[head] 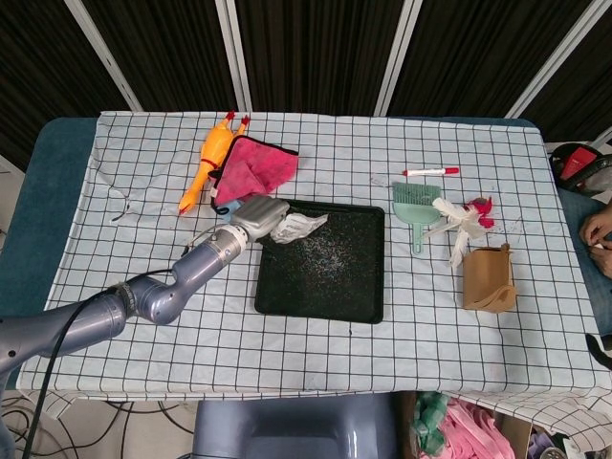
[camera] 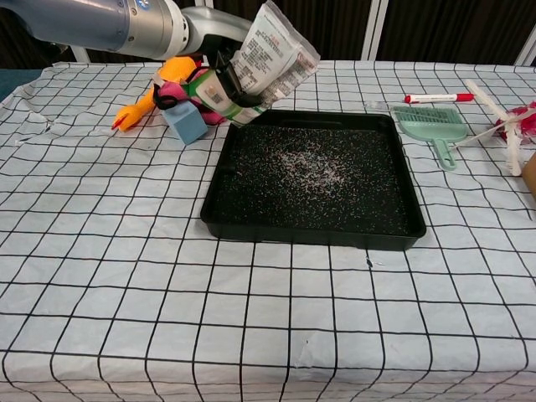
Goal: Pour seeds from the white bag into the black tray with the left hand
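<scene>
Left hand (camera: 219,84): grips the white bag (camera: 272,59) low, tilted over the black tray (camera: 402,219).
Bag: likely light, crinkly, slippery.
Hold: best near its base.

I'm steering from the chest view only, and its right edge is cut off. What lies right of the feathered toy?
Observer: A brown pouch lies just nearer us than the feathered toy.
Operator: Anyone close by?
Observer: A person's hand shows at the table's right edge.
Operator: Seen from above, where is the bag?
Observer: The white bag, held by the left robot hand, overhangs the black tray's far-left corner.
</scene>
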Controlling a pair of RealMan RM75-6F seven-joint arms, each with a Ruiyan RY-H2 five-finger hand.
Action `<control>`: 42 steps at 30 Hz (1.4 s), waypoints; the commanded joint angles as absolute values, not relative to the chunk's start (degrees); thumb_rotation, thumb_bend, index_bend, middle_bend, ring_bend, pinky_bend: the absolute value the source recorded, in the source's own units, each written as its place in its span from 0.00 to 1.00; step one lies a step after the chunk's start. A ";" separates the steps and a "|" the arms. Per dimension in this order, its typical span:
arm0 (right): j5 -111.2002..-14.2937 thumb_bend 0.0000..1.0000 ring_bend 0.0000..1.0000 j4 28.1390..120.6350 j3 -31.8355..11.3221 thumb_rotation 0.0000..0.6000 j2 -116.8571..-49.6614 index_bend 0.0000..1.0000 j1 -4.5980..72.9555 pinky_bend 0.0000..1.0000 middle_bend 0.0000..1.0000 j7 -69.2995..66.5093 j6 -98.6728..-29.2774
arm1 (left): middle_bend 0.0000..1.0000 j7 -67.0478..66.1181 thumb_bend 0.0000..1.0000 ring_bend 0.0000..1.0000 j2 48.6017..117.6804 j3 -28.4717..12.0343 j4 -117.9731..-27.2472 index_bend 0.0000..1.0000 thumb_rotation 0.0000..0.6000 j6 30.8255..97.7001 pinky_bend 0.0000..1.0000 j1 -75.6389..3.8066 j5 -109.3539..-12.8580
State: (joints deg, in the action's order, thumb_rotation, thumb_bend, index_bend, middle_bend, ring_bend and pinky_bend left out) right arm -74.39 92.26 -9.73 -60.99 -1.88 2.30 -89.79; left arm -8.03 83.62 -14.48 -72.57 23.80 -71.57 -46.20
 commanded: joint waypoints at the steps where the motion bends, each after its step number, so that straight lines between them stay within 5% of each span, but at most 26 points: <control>1: -74.21 0.19 0.15 92.19 -9.71 1.00 -60.98 0.25 -1.84 0.31 0.04 2.36 -89.55 | 0.55 -11.64 0.70 0.41 81.91 -10.45 -73.42 0.55 1.00 22.83 0.53 -75.11 -41.66; 19: -73.67 0.19 0.15 91.88 -10.00 1.00 -61.00 0.25 -1.80 0.31 0.04 2.06 -89.17 | 0.59 -21.95 0.71 0.44 79.10 4.00 -79.04 0.58 1.00 29.09 0.53 -89.16 -21.59; 42: -73.57 0.19 0.15 91.94 -10.17 1.00 -60.94 0.25 -1.86 0.31 0.04 2.08 -89.29 | 0.59 -30.43 0.71 0.44 79.73 9.57 -81.47 0.58 1.00 32.91 0.53 -95.49 -11.72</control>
